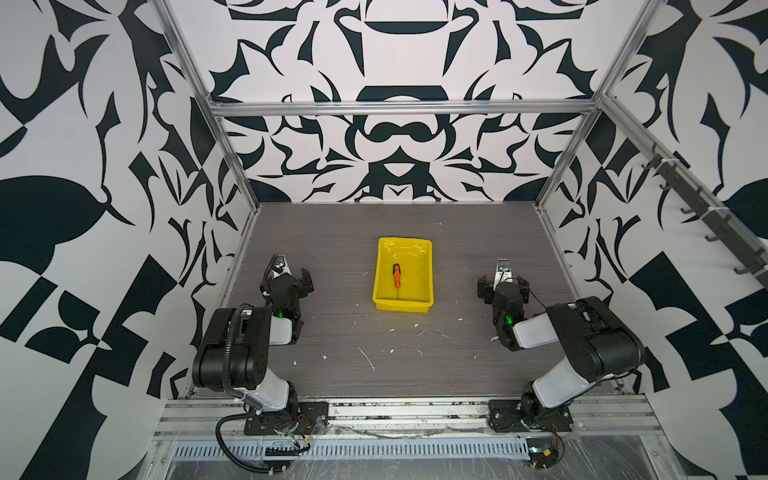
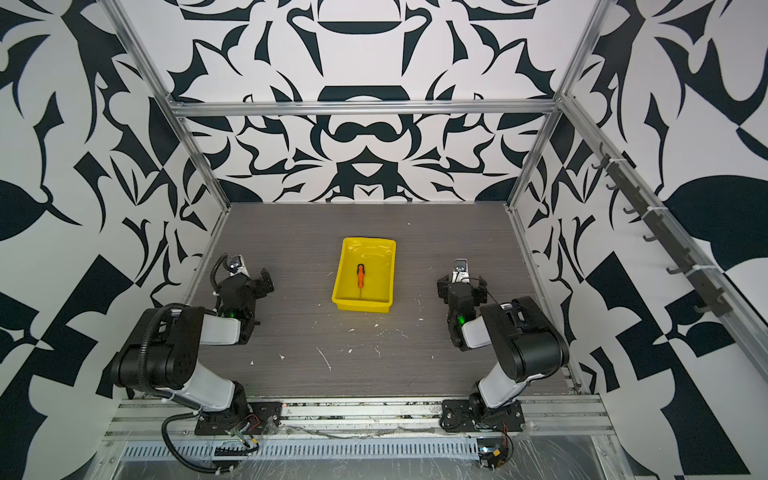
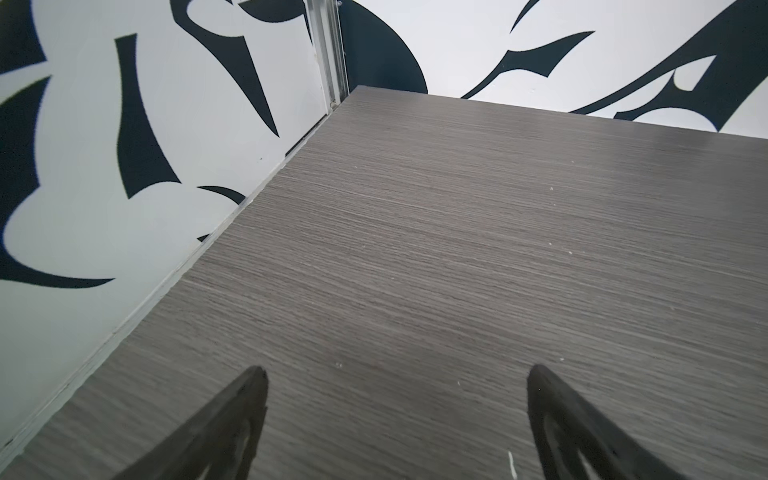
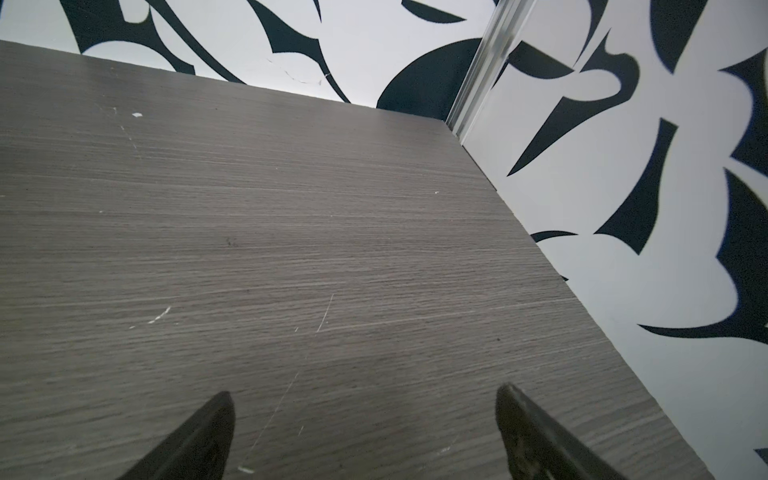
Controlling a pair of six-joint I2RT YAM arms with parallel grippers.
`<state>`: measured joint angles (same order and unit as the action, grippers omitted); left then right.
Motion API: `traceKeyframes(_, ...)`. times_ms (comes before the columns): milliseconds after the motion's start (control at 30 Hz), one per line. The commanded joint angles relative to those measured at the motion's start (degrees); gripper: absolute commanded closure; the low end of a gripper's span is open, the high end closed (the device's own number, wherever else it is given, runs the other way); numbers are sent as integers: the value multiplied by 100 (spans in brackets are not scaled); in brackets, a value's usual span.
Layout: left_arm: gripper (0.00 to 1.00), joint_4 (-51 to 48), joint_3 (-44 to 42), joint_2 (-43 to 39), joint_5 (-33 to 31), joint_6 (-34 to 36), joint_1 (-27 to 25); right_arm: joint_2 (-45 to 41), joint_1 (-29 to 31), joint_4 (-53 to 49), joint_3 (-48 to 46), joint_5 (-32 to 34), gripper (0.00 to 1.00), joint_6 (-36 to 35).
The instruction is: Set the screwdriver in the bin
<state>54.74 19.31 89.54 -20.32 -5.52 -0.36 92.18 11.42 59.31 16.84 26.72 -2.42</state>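
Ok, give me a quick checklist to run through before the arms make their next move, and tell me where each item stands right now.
1. The small orange-handled screwdriver is inside the shallow yellow plastic bin: ok.
2. The screwdriver lies flat on the bin floor, with nothing over the rim: ok.
3. The left gripper is open, with nothing between its fingers: ok.
4. The right gripper is open, with nothing between its fingers: ok.
5. Both grippers are apart from the bin, one on each side: ok.
6. The shaft tip is free of the bin's near wall: cannot tell.
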Motion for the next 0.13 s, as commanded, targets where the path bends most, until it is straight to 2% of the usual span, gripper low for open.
traceKeyframes(0,0,19,108,-23,79,15,18,-197,-113,-138,180,-204,0,192)
traceKeyframes(100,0,2,117,-24,73,9,16,-183,-109,-60,146,-189,0,131)
